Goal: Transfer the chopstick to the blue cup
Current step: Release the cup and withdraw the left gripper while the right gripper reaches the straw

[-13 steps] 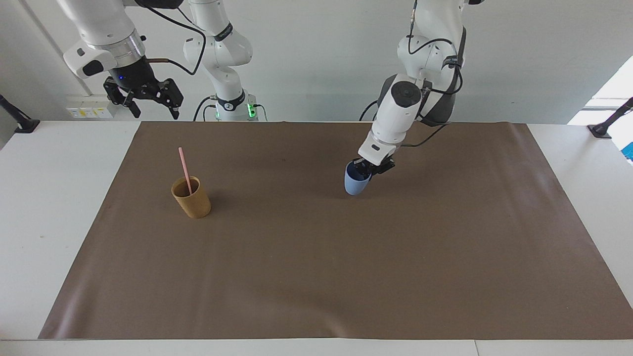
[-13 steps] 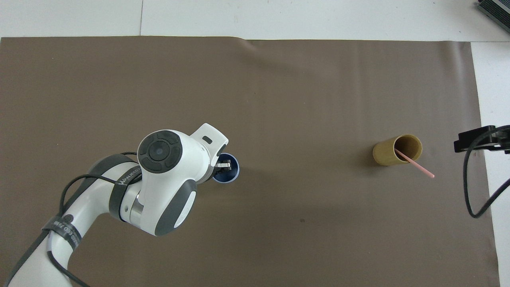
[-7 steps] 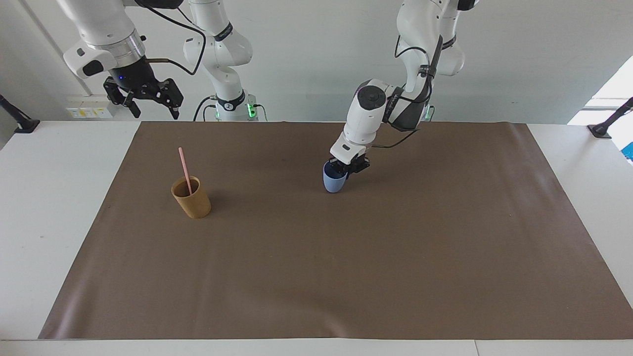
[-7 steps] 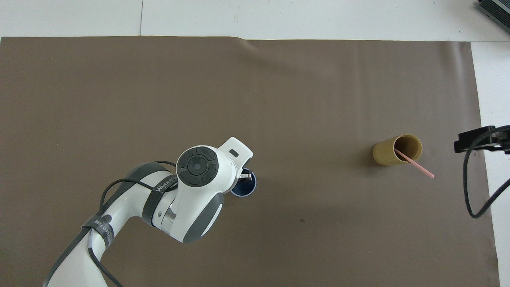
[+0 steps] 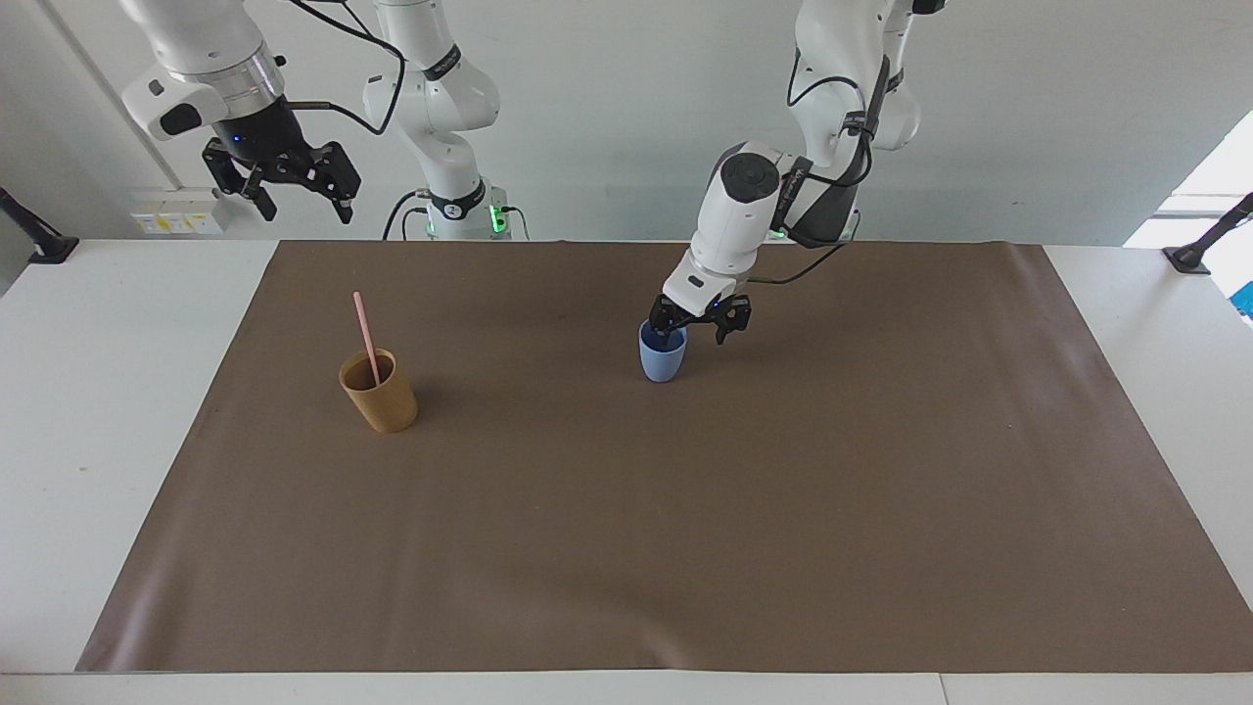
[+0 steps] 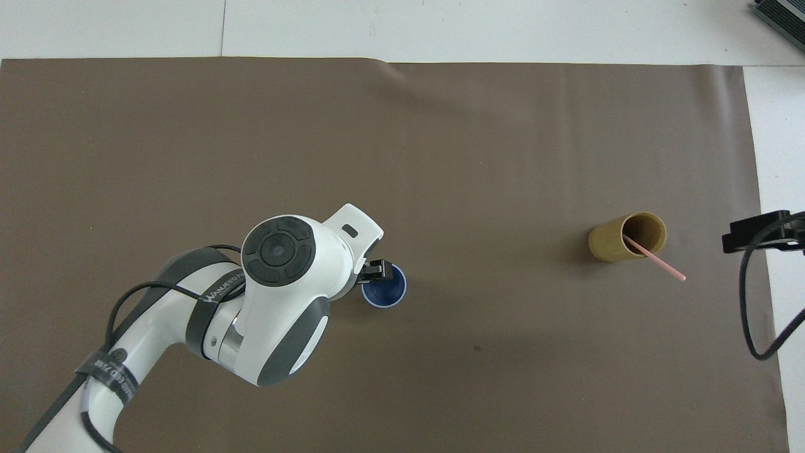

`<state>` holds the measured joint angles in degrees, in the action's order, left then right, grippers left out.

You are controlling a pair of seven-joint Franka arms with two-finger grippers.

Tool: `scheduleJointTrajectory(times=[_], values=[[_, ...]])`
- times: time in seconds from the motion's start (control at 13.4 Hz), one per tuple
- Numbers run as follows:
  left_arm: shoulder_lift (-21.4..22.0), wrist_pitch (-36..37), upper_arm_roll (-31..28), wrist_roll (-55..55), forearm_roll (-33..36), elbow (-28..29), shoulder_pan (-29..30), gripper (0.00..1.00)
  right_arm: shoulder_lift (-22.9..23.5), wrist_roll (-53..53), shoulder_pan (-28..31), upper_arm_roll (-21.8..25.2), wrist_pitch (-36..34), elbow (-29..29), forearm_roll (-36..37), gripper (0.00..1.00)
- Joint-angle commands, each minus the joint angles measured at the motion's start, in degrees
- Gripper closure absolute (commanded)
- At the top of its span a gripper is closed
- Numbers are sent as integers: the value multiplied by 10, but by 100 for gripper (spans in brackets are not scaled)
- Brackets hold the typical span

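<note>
The blue cup (image 5: 663,356) stands upright mid-mat so the chopstick (image 5: 366,336), leaning in the brown cup (image 5: 380,392), can go in; the left gripper (image 5: 701,324) over its rim and the waiting right gripper (image 5: 284,181) are both spread apart, holding nothing.

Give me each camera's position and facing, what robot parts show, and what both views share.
Facing view: high across the table, looking at the robots; both arms show, left gripper open at the blue cup, right gripper open, waiting raised at its end.
Overhead view: above the robots' end, looking steeply down; left arm, right gripper's edge.
Shared: blue cup, tan cup holding the chopstick, brown mat.
</note>
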<state>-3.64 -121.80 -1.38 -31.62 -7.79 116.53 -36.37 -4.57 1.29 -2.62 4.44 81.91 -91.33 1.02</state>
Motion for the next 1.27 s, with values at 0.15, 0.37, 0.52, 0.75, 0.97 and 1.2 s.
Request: scheduleJointTrajectory(times=[0.15,0.37,0.52,0.75,0.97,1.2], values=[[70,60,1,88,35,12,94,0,14,-58,12,-2,85,-126,-4,0],[72,60,0,149,52,-16,152,0,61,-103,20,-2,110,-134,1,0],[66,101,0,185,52,-76,198,0,68,-141,23,-2,109,-154,7,0],[62,174,0,258,53,-161,243,0,50,-183,27,-2,109,-205,27,0],[62,249,-1,291,58,-237,278,0,42,-181,27,-2,109,-218,27,0],[42,307,-1,307,90,-305,287,0,41,-182,24,-2,103,-220,28,54]])
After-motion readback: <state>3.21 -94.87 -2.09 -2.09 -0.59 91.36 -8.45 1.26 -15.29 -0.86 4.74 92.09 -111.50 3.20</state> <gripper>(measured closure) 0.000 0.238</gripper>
